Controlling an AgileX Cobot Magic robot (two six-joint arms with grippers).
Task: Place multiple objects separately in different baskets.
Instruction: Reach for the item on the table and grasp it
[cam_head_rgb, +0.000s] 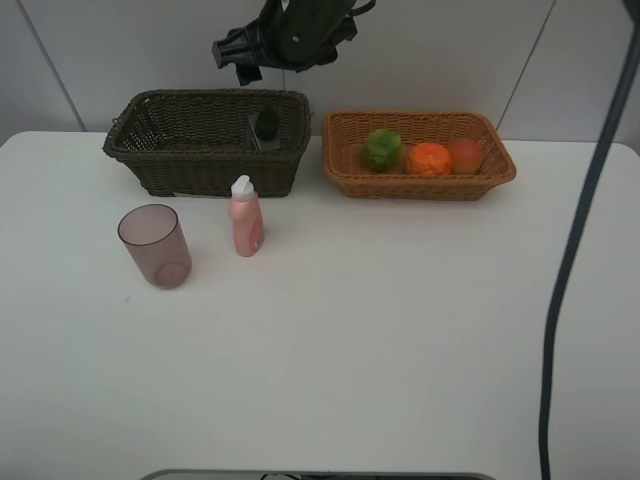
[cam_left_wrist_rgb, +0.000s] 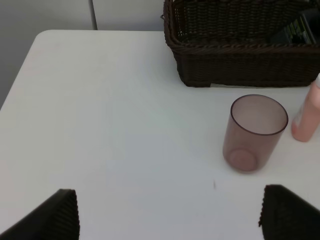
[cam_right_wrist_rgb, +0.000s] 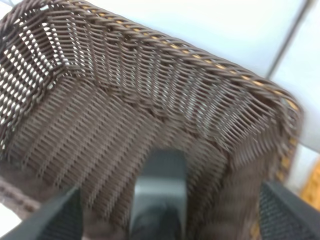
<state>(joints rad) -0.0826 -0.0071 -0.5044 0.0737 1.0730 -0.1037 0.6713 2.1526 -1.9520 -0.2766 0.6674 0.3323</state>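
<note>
Seemingly loose, the dark bottle lies in the dark basket below the right gripper's parted jaws.

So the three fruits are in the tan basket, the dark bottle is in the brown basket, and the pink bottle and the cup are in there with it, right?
Not quite. The pink bottle and the cup stand on the table in front of the brown basket, not inside it, as the exterior high view shows. The rest holds: three fruits in the tan basket, the dark bottle in the brown one.
</note>
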